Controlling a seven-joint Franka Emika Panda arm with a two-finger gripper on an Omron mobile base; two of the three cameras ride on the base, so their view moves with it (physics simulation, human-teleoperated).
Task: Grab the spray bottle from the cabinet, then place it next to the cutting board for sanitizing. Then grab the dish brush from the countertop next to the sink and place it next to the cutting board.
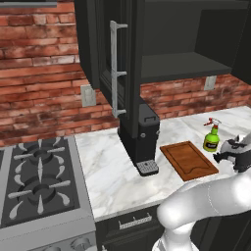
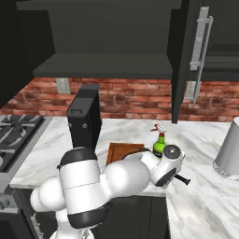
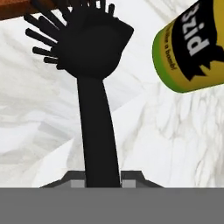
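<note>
In the hand view the black dish brush (image 3: 94,52) points away from me. Its thin handle runs down between my gripper's (image 3: 103,179) fingertips, which press against it on both sides. The bristled head sits low over the white marble countertop (image 3: 39,131), at the edge of the reddish-brown cutting board (image 3: 17,8). The lime-green spray bottle (image 3: 192,48) stands close to the brush's right. From the base views the spray bottle (image 1: 212,139) stands upright just right of the cutting board (image 1: 188,159), with my hand beside it. The black cabinet (image 1: 186,66) above has its door open. The sink is out of view.
A black coffee machine (image 1: 142,137) stands left of the board, under the open cabinet door with its silver handle (image 1: 116,68). A gas stove (image 1: 39,181) lies at the far left. A grey cylindrical container (image 2: 228,149) stands on the counter to the right.
</note>
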